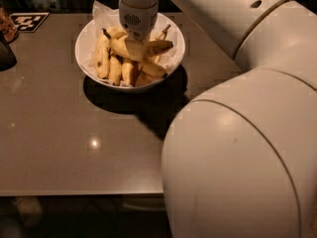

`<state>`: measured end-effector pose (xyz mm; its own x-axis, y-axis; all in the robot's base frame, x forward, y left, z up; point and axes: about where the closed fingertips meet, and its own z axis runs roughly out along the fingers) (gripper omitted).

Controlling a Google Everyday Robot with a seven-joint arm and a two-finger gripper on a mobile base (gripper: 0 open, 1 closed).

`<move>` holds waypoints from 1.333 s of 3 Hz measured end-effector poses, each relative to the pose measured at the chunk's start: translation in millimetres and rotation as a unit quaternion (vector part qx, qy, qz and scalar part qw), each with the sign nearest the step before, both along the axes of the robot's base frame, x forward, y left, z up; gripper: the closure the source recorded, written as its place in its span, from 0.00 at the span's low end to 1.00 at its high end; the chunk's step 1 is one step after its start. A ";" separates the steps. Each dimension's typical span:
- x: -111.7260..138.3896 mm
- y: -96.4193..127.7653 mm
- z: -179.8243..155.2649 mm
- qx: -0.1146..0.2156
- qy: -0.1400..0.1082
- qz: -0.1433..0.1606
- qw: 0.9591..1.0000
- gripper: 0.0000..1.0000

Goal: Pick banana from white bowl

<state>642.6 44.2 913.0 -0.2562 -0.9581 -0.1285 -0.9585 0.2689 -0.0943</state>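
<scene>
1. One huge white robot arm [237,148] is filling the right side of the view. Its smooth, rounded shells are curving from the near right up and over toward the far side of the table.
2. Under it, a flat grey-brown table [59,148] is stretching across the view. Its smooth top is giving back a small spot of light and carrying a dark shadow on the near side of the bowl.
3. Standing on the far part of the table, the white bowl [79,58] is showing a wide, round, glossy rim. It is holding crinkled white paper [101,11], one corner of which is poking up past the far-left rim, and a heap of yellow fruit.
4. Several other bananas [115,68], short and stubby, are lying side by side in the left and near parts of the bowl.
5. Across the top of that heap the banana [157,46] is lying within the rim, long and curved. Its dark stem is pointing far-left and its browner blunt end is pointing right.
6. Hanging straight down over the bowl's middle, the gripper [134,51] is reaching into the heap. Its fingers [132,46] are clamping on the banana's middle, one pale finger showing in front of the yellow skin.
7. At the far-left corner a black-and-white marker [27,20] is lying flat, and a dark object [6,53] is sitting at the left edge.
</scene>
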 end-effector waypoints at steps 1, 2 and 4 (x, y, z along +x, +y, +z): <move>2.3 0.0 0.9 0.000 0.000 0.000 1.000 1.00; -8.4 11.4 50.7 0.038 -0.033 0.029 0.998 1.00; -42.9 18.7 136.4 0.122 -0.083 0.065 0.987 1.00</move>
<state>599.7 63.0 1049.4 -0.0893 -0.9168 -0.3893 -0.9632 0.1789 -0.2005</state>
